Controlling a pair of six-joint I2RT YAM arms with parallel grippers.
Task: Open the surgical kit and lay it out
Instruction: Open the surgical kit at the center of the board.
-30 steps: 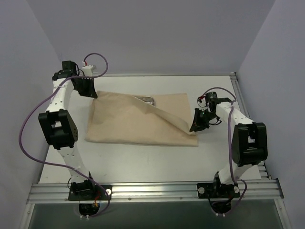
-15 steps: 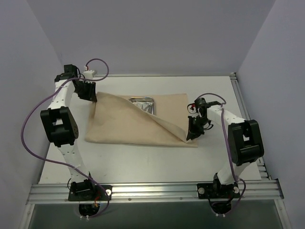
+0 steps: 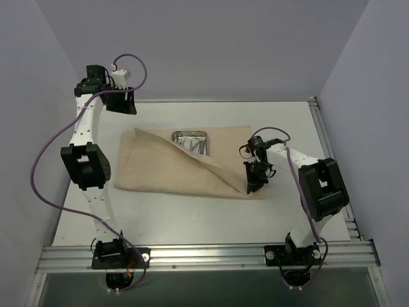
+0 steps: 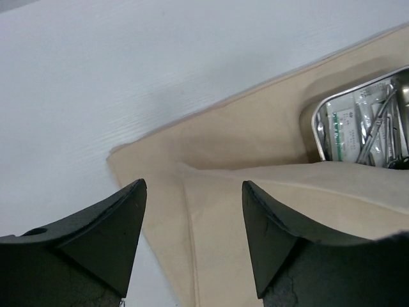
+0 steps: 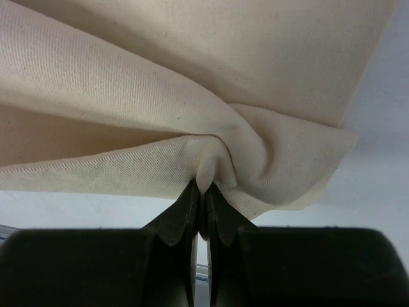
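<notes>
The cloth wrap (image 3: 172,173) lies flat across the middle of the worktop (image 3: 192,220), and we judge it partly opened. One flap is drawn into a diagonal fold that runs from the wrap's far-left corner down to its near-right corner. Behind that fold, at the wrap's far edge, the steel tray (image 3: 190,132) is uncovered on its far side, while its near side sits under the lifted cloth. Inside the tray the left wrist view shows white packets (image 4: 345,125) and slim metal clamps (image 4: 378,121) lying together; we cannot sort the other contents. The right gripper (image 5: 203,192) sits at the wrap's near-right corner, its fingers pressed together on a pinch of the flap, with the cloth bunching just above them. The left gripper (image 4: 192,187) hangs above the wrap's far-left corner with its fingers apart and nothing between them. So the unwrapping is under way, but nothing is laid out yet. The flap has to be carried clear of the tray and the cloth spread. After that the tray, clamps and packets need to be set out. For room, bare worktop runs as wide bands on the near side of the wrap and to its right and left, with a narrower strip on its far side. The walls (image 3: 38,128) close in on both sides, and the right arm takes up room on the wrap's right side, so we think the near band is the best place for the flap to go.
</notes>
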